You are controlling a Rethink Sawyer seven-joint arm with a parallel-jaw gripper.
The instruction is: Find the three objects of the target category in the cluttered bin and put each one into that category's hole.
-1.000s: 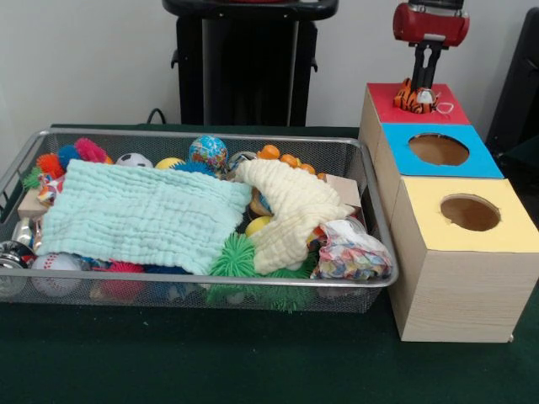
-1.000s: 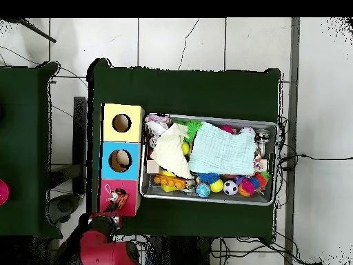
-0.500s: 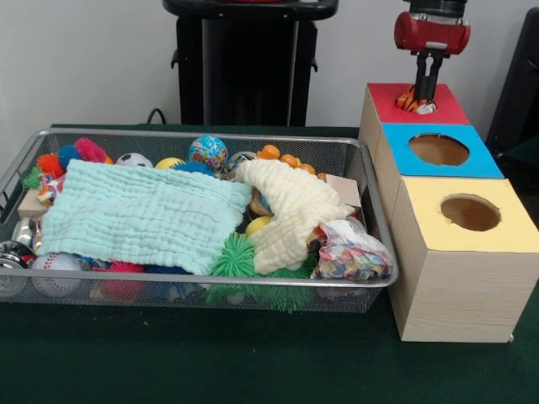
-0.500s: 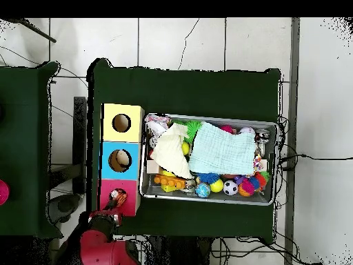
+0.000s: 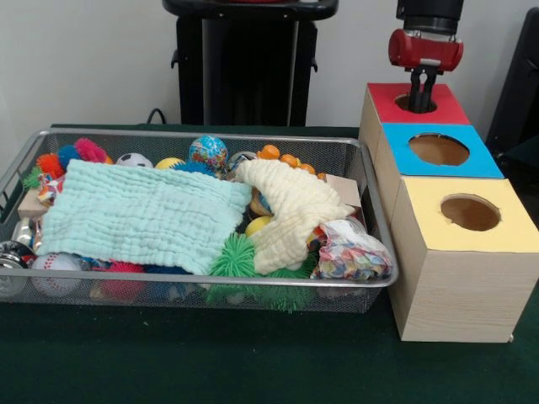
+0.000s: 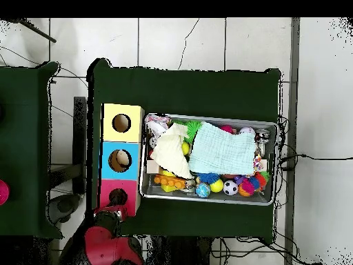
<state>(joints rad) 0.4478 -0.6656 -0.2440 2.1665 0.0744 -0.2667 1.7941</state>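
Observation:
The bin [image 5: 210, 135] is a wide wire-mesh basket on the green table, full of toys and cloths; it also shows in the overhead view [image 6: 214, 117]. The hole [image 5: 402, 103] with the red panel tops the farthest wooden box, and shows in the overhead view [image 6: 118, 196] too. My gripper [image 5: 420, 99] hangs straight over this hole with its tips at the opening. The fingers stand slightly apart and hold the orange striped toy down in the hole. No toy lies on the red panel.
A blue-panelled hole [image 5: 438, 149] and a yellow-panelled hole [image 5: 470, 212] sit on nearer boxes in the same row. In the bin, a mint cloth [image 5: 143, 215] and a cream cloth [image 5: 290, 210] cover several balls and spiky toys. The black pedestal [image 5: 248, 63] stands behind.
The orange striped toy held at the red panel one second ago has gone down into the red hole. My gripper still holds it and has moved down a little.

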